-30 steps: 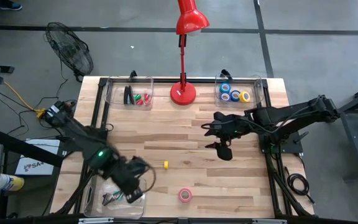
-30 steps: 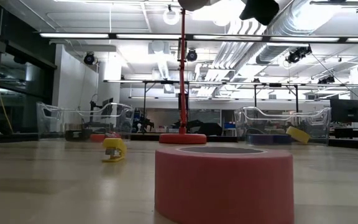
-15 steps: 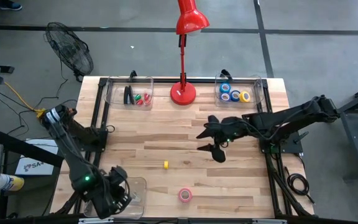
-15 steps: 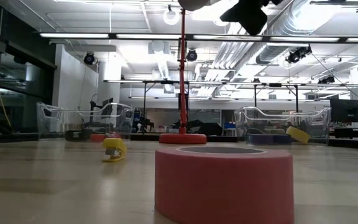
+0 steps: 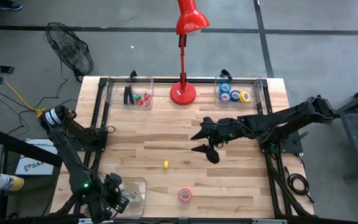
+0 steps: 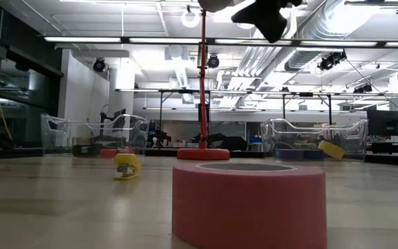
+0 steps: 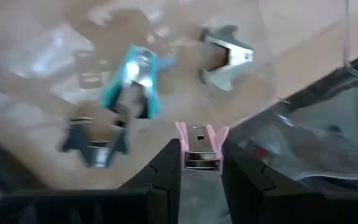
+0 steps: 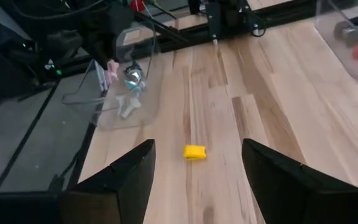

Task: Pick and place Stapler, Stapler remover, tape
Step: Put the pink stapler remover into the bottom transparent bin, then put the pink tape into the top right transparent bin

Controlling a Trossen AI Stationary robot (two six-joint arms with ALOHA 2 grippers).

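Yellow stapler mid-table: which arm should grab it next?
Right. The right gripper hangs open near the yellow stapler; the left gripper is over the near-left clear bin, shut on a pink staple remover.

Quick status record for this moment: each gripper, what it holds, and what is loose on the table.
left gripper: over the clear bin at the table's near left corner, jaws shut on a pink staple remover
right gripper: above mid-table, jaws open, empty
loose on table: yellow stapler, pink tape roll
far right bin: blue and yellow tape rolls
far left bin: black stapler
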